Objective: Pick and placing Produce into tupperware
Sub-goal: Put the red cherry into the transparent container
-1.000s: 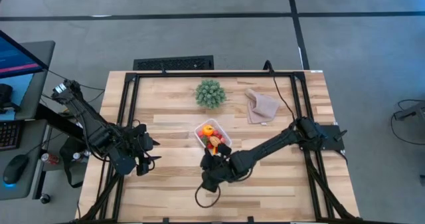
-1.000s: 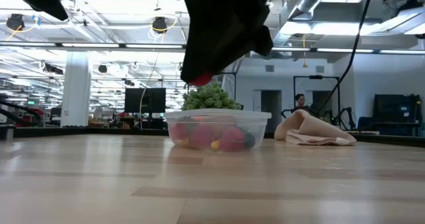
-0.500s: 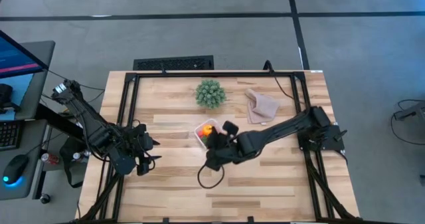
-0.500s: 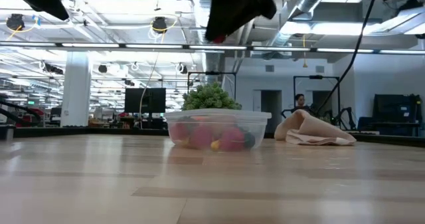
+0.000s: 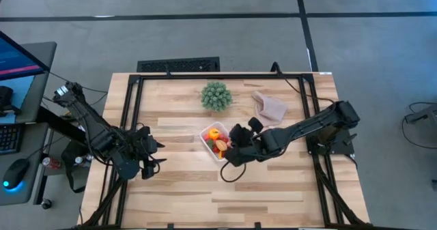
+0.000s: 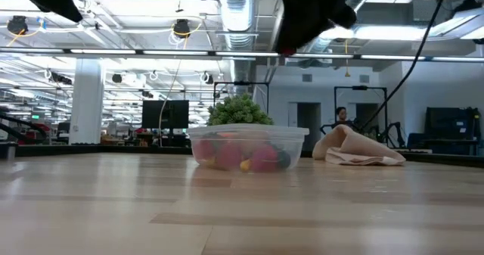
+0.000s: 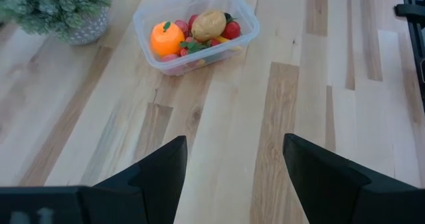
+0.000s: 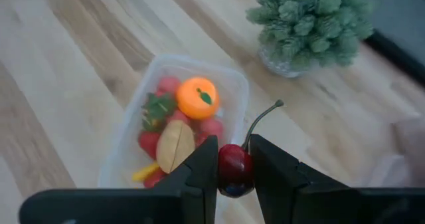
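While the right tool (image 8: 235,167) stays clamped on a cherry (image 8: 235,171), the tupperware (image 8: 232,78) lies just ahead below it; left tool (image 7: 232,177) waits apart.

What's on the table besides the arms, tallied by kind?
Clear tupperware with toy produce inside: 1
Toy cherry, held above it in the right gripper jaws: 1
Green potted plant: 1
Beige cloth: 1
Total: 4

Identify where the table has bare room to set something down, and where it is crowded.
Free: the whole front strip of the table, and the stretch between the left gripper and the tupperware. Crowded: the middle back, where plant, cloth, tupperware and cherry-holding right gripper cluster.
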You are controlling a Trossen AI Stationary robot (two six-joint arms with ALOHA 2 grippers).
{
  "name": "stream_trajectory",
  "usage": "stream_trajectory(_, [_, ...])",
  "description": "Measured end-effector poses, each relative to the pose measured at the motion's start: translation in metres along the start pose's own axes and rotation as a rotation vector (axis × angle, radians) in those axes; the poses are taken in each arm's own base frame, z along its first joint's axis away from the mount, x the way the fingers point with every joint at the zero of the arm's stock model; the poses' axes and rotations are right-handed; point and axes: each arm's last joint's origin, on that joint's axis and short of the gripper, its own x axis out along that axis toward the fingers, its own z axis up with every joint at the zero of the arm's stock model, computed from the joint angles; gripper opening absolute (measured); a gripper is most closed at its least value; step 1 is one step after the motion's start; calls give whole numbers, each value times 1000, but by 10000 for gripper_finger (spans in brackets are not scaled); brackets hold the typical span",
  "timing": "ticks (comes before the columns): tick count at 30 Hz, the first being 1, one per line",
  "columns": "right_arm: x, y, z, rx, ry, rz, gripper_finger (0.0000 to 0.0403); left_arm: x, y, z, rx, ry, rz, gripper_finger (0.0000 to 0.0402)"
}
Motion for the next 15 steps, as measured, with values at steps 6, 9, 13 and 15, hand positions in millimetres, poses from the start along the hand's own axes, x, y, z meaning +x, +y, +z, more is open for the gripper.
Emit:
stream_trajectory(6, [14, -11, -27, 167, -104, 108, 75, 0, 1, 0, 0, -18, 16, 240])
stream_trajectory(9, [21, -14, -38, 245, -169, 175, 75, 0, 1, 1, 0, -25, 23, 240])
stream_trajectory(13, [34, -20, -50, 338, -226, 265, 75, 0, 1, 1, 0, -36, 31, 240])
stream_trajectory(15, [41, -23, -53, 380, -248, 314, 75, 0, 1, 1, -1, -40, 33, 240])
